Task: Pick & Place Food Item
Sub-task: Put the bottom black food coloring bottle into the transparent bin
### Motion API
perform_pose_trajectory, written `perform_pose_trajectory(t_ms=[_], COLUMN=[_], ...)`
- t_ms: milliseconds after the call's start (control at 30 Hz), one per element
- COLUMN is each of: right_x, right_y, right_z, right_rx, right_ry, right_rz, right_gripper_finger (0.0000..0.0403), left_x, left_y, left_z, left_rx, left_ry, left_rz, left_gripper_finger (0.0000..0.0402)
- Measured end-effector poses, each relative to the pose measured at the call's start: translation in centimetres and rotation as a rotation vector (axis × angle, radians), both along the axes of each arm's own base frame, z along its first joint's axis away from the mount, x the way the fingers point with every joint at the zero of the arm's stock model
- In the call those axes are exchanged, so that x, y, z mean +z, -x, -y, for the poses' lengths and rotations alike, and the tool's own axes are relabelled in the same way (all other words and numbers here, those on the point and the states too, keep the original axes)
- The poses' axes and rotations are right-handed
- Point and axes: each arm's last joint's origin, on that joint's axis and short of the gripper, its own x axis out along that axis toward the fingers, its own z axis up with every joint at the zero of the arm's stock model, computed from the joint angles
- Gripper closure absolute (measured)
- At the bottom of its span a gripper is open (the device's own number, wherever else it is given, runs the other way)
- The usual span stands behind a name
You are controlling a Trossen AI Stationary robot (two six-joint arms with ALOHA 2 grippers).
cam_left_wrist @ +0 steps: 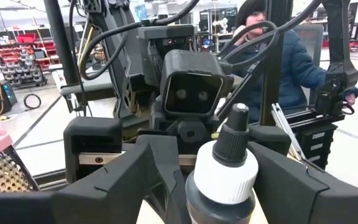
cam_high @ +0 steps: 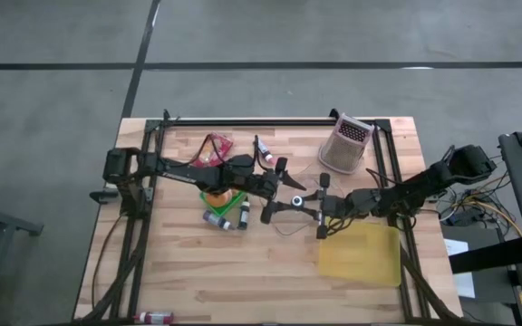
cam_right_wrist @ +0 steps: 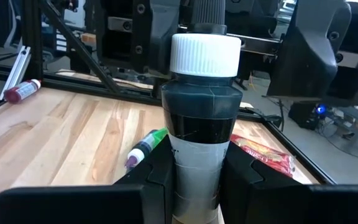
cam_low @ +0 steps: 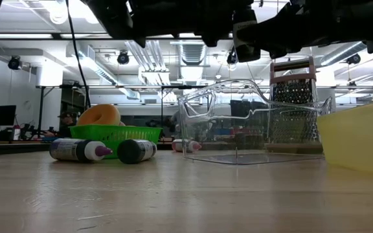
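A black bottle (cam_right_wrist: pixel 199 124) with a white cap and a dark nozzle stands upright in mid-air over the table's middle; from above its cap (cam_high: pixel 295 201) shows. My right gripper (cam_high: pixel 301 202) is shut on it from the table's right. My left gripper (cam_high: pixel 285 192) comes from the left and is open. Its fingers (cam_left_wrist: pixel 148 168) stand on either side of the bottle's top (cam_left_wrist: pixel 224 177) without plainly touching it. A green basket (cam_high: pixel 220 196) holding an orange food item rests on the table below my left arm. My right gripper pinches the bottle's body (cam_right_wrist: pixel 197 168), below its shoulder, between its two fingers (cam_right_wrist: pixel 148 180). The fingers come level from the table's right side and lie across the bottle. The bottle stands upright in the hold, cap up, clear of the table.
Two dark bottles (cam_high: pixel 227 219) lie beside the basket. A red packet (cam_high: pixel 216 149) and a pink-capped bottle (cam_high: pixel 263 152) lie at the far side. A grater (cam_high: pixel 346 145) stands far right, a yellow tray (cam_high: pixel 361 254) near right. A clear plastic container (cam_low: pixel 232 123) sits mid-table. A person (cam_left_wrist: pixel 291 56) sits beyond.
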Motion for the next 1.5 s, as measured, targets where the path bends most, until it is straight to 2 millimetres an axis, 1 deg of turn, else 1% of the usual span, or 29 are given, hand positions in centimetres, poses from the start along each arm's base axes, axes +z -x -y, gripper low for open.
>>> perform_pose_trajectory(t_ms=[200, 300, 400, 600, 667, 933, 1167, 1367, 1433, 1500], right_x=[-0.01, -0.01, -0.02, -0.01, -0.02, -0.11, -0.12, -0.23, -0.30, -0.37], right_y=[-0.01, -0.01, -0.02, -0.02, -0.02, -0.01, -0.01, 0.00, 0.00, 0.00], right_z=[0.00, 0.00, 0.06, 0.06, 0.06, 0.06, 0.06, 0.06, 0.06, 0.06], right_rx=[0.001, 0.000, -0.002, -0.002, -0.002, -0.002, -0.002, -0.002, -0.002, -0.003], right_ry=[0.000, 0.000, 0.000, 0.000, -0.001, 0.002, -0.001, 0.002, -0.001, -0.001], right_rz=[0.000, 0.000, -0.001, 0.000, -0.001, -0.008, -0.007, -0.018, -0.024, -0.030], right_gripper_finger=[0.0330, 0.0330, 0.0330, 0.0330, 0.0330, 0.0330, 0.0330, 0.0330, 0.0316, 0.0286], left_x=[0.07, 0.07, 0.05, -0.01, -0.03, -0.26, -0.29, -0.45, -0.61, -0.73], left_y=[-0.02, -0.01, 0.00, 0.04, 0.04, 0.06, 0.06, 0.05, 0.08, 0.09], left_z=[0.01, 0.04, 0.07, 0.14, 0.15, 0.15, 0.14, 0.11, 0.05, -0.11], left_rx=[-0.004, -0.014, -0.027, -0.053, -0.056, -0.058, -0.056, -0.057, -0.055, -0.052], left_ry=[0.000, 0.000, 0.001, -0.011, -0.026, -0.075, -0.078, -0.082, -0.081, -0.080], left_rz=[0.002, 0.002, 0.001, 0.000, 0.004, -0.004, -0.006, -0.041, -0.055, -0.070], left_gripper_finger=[0.0141, 0.0151, 0.0179, 0.0264, 0.0287, 0.0288, 0.0288, 0.0288, 0.0288, 0.0288])
